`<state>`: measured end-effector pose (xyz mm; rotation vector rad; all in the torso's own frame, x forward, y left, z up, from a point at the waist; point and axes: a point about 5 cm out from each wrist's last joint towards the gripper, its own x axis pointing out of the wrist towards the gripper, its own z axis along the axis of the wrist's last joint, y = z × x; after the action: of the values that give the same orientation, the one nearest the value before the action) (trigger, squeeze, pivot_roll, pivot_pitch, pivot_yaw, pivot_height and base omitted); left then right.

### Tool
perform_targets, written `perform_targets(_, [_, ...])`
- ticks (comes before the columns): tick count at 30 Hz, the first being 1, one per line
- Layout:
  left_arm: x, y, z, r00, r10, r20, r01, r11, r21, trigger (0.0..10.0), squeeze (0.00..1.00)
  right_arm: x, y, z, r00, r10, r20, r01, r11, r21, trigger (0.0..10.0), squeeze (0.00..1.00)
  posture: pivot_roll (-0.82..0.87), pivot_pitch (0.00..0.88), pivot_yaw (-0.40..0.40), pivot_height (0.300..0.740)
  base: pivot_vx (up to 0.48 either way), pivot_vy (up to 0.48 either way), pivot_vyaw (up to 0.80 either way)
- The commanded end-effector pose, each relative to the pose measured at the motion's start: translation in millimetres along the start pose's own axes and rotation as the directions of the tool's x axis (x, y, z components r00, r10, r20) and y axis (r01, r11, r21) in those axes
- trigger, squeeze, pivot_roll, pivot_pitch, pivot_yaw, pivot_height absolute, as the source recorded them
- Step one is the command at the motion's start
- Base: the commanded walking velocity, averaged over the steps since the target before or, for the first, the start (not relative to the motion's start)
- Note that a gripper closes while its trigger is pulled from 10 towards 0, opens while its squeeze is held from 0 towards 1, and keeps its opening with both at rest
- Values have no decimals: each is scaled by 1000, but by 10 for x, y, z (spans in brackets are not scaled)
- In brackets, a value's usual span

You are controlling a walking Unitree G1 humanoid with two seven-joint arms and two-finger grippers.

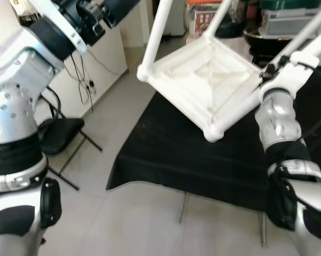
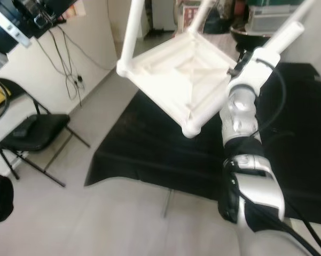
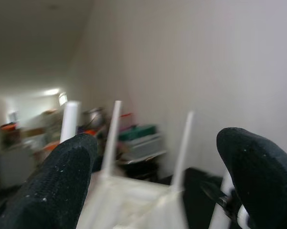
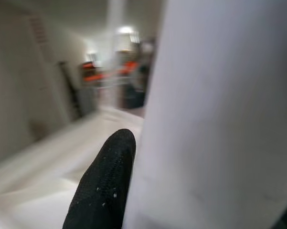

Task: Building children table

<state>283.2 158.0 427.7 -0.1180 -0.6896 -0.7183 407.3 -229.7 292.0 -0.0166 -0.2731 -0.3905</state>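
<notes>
Pale floor tiles (image 1: 133, 213) fill the lower part of the head views, with a white wall (image 1: 109, 58) at upper left and cluttered shelves of boxes (image 1: 288, 18) along the top edge. A table (image 1: 203, 165) draped in black cloth lies across the centre and right, its thin metal legs showing beneath the hem. At left centre stands a black folding chair (image 1: 61, 133), with cables hanging down the wall above it.

Above the black cloth, in the upper centre, hangs the white plastic children table (image 1: 203, 85), turned upside down and tilted: a square ribbed top with rounded corner sockets and smooth round legs (image 1: 160, 29) pointing up out of the frame.

The right wrist view, blurred, shows one black finger (image 4: 102, 186) pressed against a broad white leg, so the right gripper (image 4: 133, 191) is clamped on the children table. The left wrist view looks between two textured black fingers (image 3: 57, 186) spread wide; the left gripper (image 3: 153, 181) is open and apart from the legs, raised at the upper left of the left eye view.
</notes>
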Motion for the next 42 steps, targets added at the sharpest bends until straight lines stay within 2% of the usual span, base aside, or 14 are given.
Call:
perform_targets(1, [-26, 3, 23, 1000, 10, 6, -10, 1000, 5, 10000, 0, -511, -79, -1297, 884, -12, -468, -124, 958, -258, 10000, 0, 29, 309, 154, 740, 0, 0, 0])
perform_targets(3, [-42, -7, 27, 1000, 22, 16, -22, 1000, 7, 10000, 0, -322, 132, -924, 936, 101, -336, -203, 937, -283, 10000, 0, 16, 298, 148, 740, 0, 0, 0])
perform_targets(6, [-46, -9, 28, 1000, 25, 18, -26, 1000, 9, 10000, 0, -284, 189, -830, 943, 137, -304, -228, 930, -288, 10000, 0, 15, 297, 148, 740, 0, 0, 0])
perform_targets(10, [-57, -17, 33, 999, 33, 24, -33, 999, 4, 10000, 0, -248, 386, -648, 930, 271, -247, -343, 882, -324, 10000, 0, 7, 291, 145, 740, 0, 0, 0])
perform_targets(12, [-71, -23, 32, 999, 39, 28, -40, 999, 2, 10000, 0, -229, 526, -522, 913, 342, -223, -408, 789, -459, 10000, 0, -5, 284, 139, 740, 0, 0, 0])
perform_targets(13, [-78, -25, 28, 999, 45, 31, -45, 999, 0, 10000, 0, -212, 562, -473, 906, 355, -232, -424, 767, -482, 10000, 0, -7, 280, 139, 740, 0, 0, 0])
perform_targets(18, [-87, -31, 21, 998, 52, 37, -52, 999, -4, 10000, 0, -190, 595, -413, 899, 368, -238, -438, 753, -491, 10000, 0, -12, 275, 134, 740, 0, 0, 0])
perform_targets(19, [-92, -35, 19, 998, 54, 40, -54, 999, -6, 10000, 0, -174, 621, -347, 884, 408, -229, -468, 764, -445, 10000, 1000, -15, 273, 132, 740, 0, 0, 0])
perform_targets(22, [-104, -40, 18, 997, 63, 52, -62, 998, -9, 10000, 0, -134, 659, -181, 857, 481, -186, -515, 776, -365, 10000, 1000, -26, 266, 130, 740, 0, 0, 0])
perform_targets(31, [-117, -43, 13, 996, 67, 65, -66, 998, -16, 10000, 0, -98, 731, 124, 810, 581, -86, -572, 748, -337, 10000, 1000, -51, 257, 127, 740, 0, 0, 0])
perform_targets(34, [-126, -59, -28, 995, 72, 66, -71, 997, -26, 10000, 0, -126, 761, 259, 747, 665, -30, -642, 708, -294, 10000, 1000, -58, 247, 119, 740, 0, 0, 0])
perform_targets(38, [-200, -56, -125, 993, 109, 41, -108, 994, -28, 10000, 0, -166, 699, 275, 712, 702, 17, -675, 692, -256, 10000, 1000, -61, 241, 115, 740, 0, 0, 0])
perform_targets(41, [-200, -56, -125, 993, 109, 41, -108, 994, -28, 10000, 0, -166, 699, 275, 712, 702, 17, -675, 692, -256, 10000, 1000, -61, 241, 115, 740, 0, 0, 0])
perform_targets(42, [-337, -46, -333, 983, 181, -27, -182, 983, -19, 10000, 0, -203, 579, 198, 724, 690, 18, -661, 701, -268, 10000, 792, -70, 235, 110, 740, 0, 0, 0])
